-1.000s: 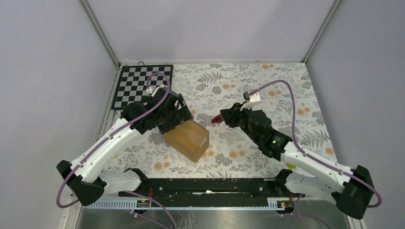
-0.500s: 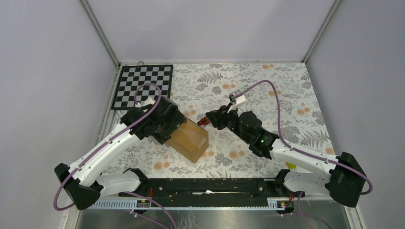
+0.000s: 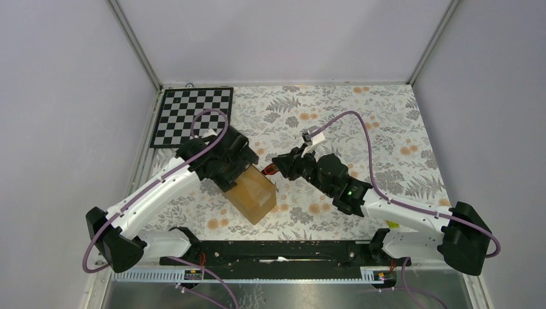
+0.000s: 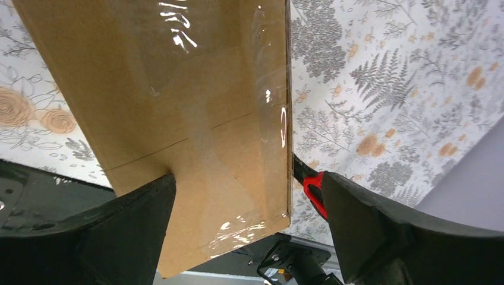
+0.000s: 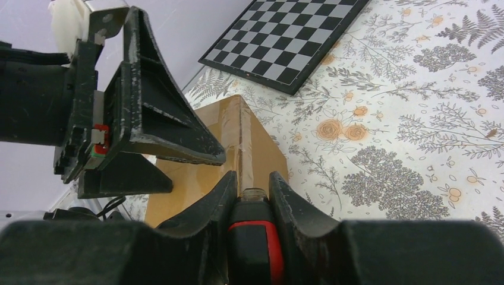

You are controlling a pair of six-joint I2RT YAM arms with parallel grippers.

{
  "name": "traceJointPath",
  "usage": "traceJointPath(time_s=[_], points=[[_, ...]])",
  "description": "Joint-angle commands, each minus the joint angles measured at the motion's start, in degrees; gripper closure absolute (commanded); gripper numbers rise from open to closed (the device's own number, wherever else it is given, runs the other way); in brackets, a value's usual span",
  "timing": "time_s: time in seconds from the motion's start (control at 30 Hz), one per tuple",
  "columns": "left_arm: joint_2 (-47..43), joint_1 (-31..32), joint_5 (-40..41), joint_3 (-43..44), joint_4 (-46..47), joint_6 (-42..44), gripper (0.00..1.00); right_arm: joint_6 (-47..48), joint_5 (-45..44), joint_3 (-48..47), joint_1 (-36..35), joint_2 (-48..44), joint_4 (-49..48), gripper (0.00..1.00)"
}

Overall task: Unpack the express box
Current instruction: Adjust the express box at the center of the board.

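Note:
The express box (image 3: pixel 252 193) is a brown taped carton lying on the floral table cover near the front middle. My left gripper (image 3: pixel 230 168) is open and sits over the box's far left end. In the left wrist view the box (image 4: pixel 178 107) fills the space between the spread fingers (image 4: pixel 125 231); the right finger stands off its edge. My right gripper (image 3: pixel 281 168) is shut on the red-handled cutter (image 3: pixel 269 170). In the right wrist view the cutter (image 5: pixel 254 237) points at the taped seam (image 5: pixel 245 148) on the box's upper edge. Its red handle also shows in the left wrist view (image 4: pixel 314 193).
A black-and-white checkerboard (image 3: pixel 193 114) lies at the back left. Grey walls enclose the table on three sides. The black base rail (image 3: pixel 283 251) runs along the near edge. The left gripper's body (image 5: pixel 136 119) is close to the cutter tip.
My right gripper moved left with the cutter until its tip reached the box's edge. My left gripper shifted on the box, and the box turned slightly toward the front.

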State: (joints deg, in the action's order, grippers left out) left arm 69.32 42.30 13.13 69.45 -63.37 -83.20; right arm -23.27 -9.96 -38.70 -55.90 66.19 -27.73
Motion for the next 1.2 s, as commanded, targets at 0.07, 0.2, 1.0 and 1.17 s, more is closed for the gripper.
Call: traceJointPath(time_s=[0.07, 0.2, 1.0, 1.17], points=[[5.7, -0.2, 0.8, 8.1, -7.5, 1.7, 0.01, -0.3, -0.2, -0.1, -1.7, 0.1, -4.1, 1.00], [8.0, -0.3, 0.9, 12.7, -7.3, 5.4, 0.01, 0.2, -2.7, -0.3, -1.8, -0.4, -2.9, 1.00], [4.4, -7.8, 0.6, 12.5, -17.2, 19.5, 0.01, -2.1, -3.9, -1.9, -2.2, -10.3, 8.2, 1.00], [1.1, -8.2, -1.2, 6.7, -15.0, 18.5, 0.01, -0.1, -3.7, -4.0, -2.3, -12.2, 9.3, 1.00]])
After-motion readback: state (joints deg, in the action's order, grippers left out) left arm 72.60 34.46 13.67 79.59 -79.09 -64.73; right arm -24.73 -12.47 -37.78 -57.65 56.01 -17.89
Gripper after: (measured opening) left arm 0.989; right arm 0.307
